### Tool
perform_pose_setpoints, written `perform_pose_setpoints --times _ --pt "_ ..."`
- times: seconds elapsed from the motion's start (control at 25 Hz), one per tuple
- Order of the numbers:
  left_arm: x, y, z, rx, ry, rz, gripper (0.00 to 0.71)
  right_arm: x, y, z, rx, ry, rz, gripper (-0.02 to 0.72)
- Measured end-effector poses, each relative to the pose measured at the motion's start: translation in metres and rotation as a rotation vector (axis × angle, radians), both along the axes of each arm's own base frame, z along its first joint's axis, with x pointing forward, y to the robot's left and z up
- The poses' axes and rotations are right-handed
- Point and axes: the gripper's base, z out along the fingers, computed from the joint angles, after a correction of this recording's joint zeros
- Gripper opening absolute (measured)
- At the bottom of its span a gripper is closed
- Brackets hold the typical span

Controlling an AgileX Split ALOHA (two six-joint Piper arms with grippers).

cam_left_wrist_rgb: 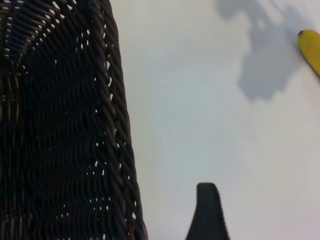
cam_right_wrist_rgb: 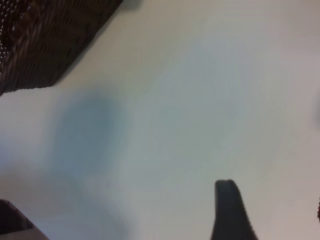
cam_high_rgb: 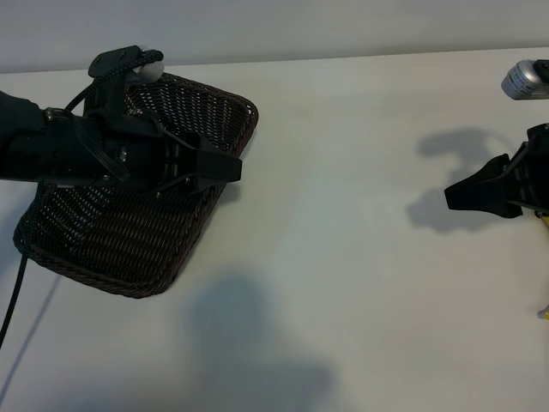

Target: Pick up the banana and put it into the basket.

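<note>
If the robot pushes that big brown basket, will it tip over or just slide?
The basket would probably slide: it sits low and wide on the smooth table. Its open woven walls suggest it is light for its size and fairly stiff, so a gentle push could shift it.

Plain white tabletop [cam_high_rgb: 343, 215], matte, fills nearly whole exterior view; pale grey wall [cam_high_rgb: 300, 26] runs behind its far edge. Light from above & front: soft dark shadows on table, one big blurry patch [cam_high_rgb: 249, 343] nr front edge
</note>
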Motion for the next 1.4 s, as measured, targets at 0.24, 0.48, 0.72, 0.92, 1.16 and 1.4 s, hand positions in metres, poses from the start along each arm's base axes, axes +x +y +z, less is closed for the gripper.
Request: perform_pose_setpoints --times 0.24,0.48,0.72,0.92,1.16,1.4 --pt "0.0001 0.0000 0.0000 0.000 -0.001 0.001 0.563 0.0001 -0.0001 0.0000 0.000 -0.001 -0.001 0.433" --pt "0.0001 0.0000 0.0000 0.000 -0.001 0.001 0.563 0.0001 -0.0001 0.0000 0.000 -0.001 -0.001 0.435" --pt "0.0001 0.0000 0.0000 0.000 -0.001 0.001 0.563 0.0001 -0.0001 0.0000 0.000 -0.001 -0.001 0.435" --pt "0.0001 0.0000 0.0000 0.000 -0.001 0.001 0.563 0.0001 -0.0001 0.0000 0.000 -0.001 -0.001 0.435" --pt "-0.0002 -0.0001 0.0000 -0.001 0.002 -0.002 0.563 0.0001 -0.0001 0.0000 0.000 -0.001 -0.001 0.435" --pt "-0.0052 -0.0018 0.0019 -0.037 0.069 0.005 0.563 0.0001 0.0000 0.0000 0.000 -0.001 -0.001 0.435"
